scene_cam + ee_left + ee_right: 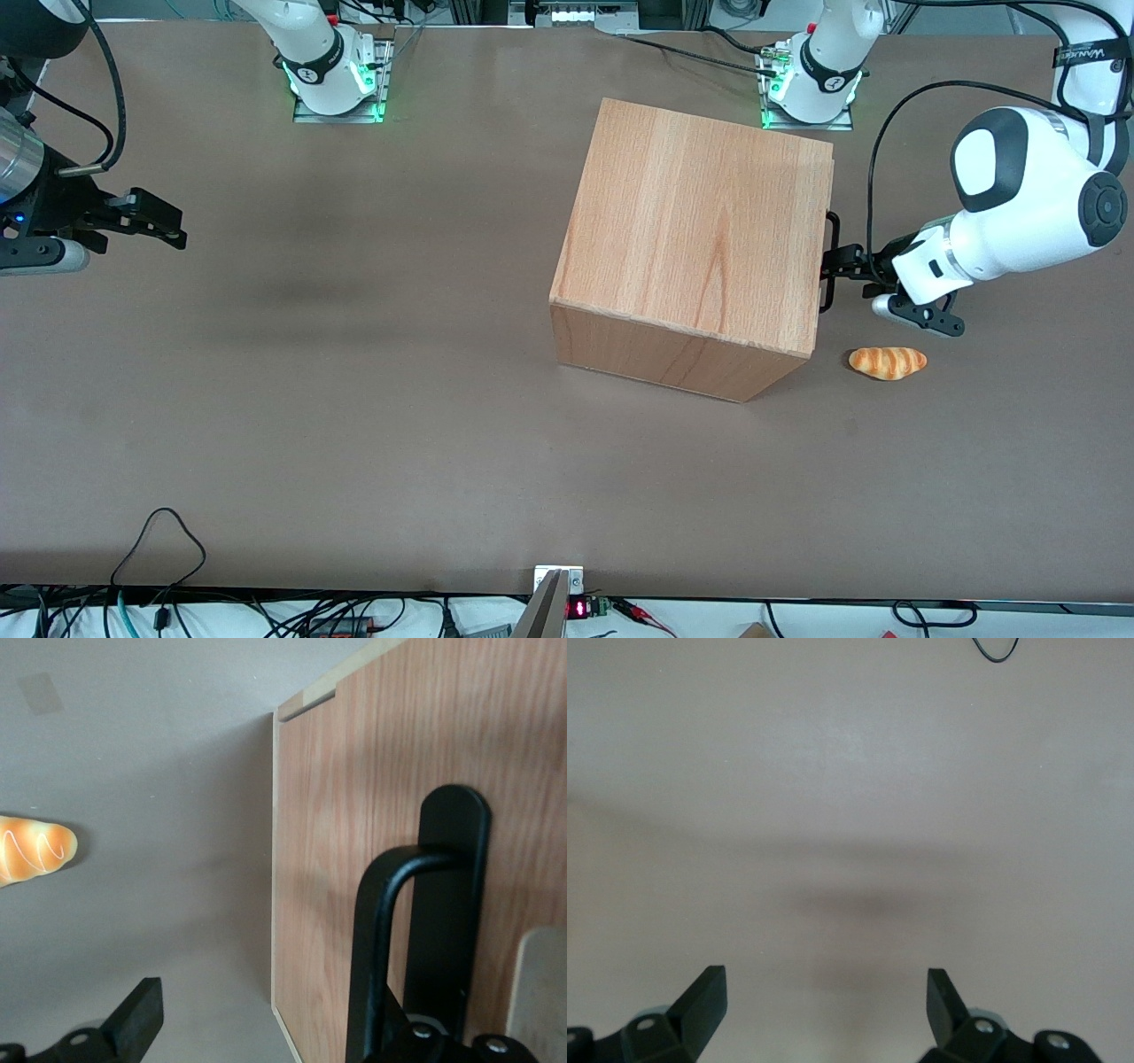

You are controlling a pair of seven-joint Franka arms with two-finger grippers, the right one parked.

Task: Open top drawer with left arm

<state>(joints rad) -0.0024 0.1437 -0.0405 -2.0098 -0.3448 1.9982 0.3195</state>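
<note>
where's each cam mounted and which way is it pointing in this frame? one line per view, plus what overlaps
Front view: high above the table, looking steeply down on the cabinet; left arm and its gripper at the black handle.
Left wrist view: on the working arm's wrist, facing the top drawer front and handle; both black fingers show.
Right wrist view: on the parked wrist, facing bare table.
Shared: front and left wrist views both show the handle and the bread roll.

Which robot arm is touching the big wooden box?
The glossy white left arm at the working end: its gripper is at the top drawer's black handle. The parked arm hangs over bare table.
</note>
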